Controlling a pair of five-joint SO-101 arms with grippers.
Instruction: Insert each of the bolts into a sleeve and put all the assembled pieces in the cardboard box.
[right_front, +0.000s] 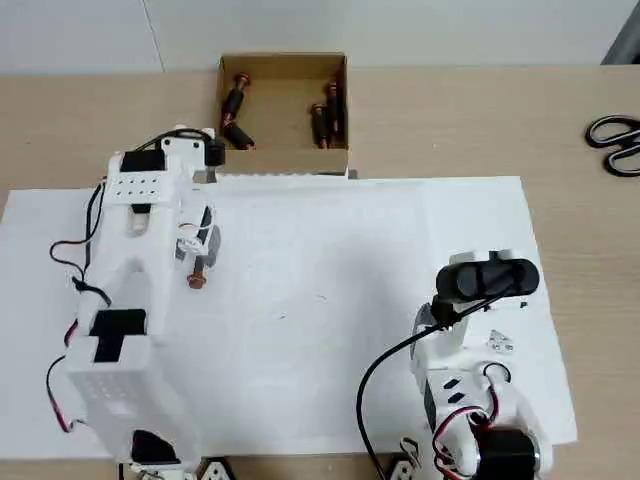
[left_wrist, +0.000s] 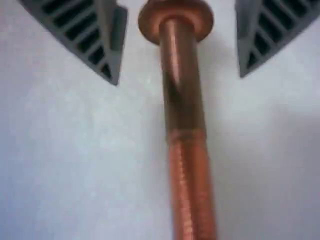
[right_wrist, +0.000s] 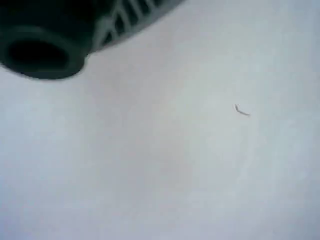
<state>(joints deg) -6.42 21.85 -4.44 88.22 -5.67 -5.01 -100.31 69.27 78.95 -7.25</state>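
High cam is fixed above the table (right_front: 420, 120) and looks pretty much straight down, arm bases at the near edge, cardboard box (right_front: 283, 68) at the far one, with most of the white sheet (right_front: 330, 300) in frame. Left wrist cam rides that arm and faces down past its own fingers (left_wrist: 95, 35), super close to the sheet (the bolt (left_wrist: 182, 125) runs right through the picture). The high cam shares that bolt (right_front: 197, 281) and the sheet around it. Right wrist cam is also pointed down, close to the sheet, with a sleeve (right_wrist: 40, 50) at the frame's edge.
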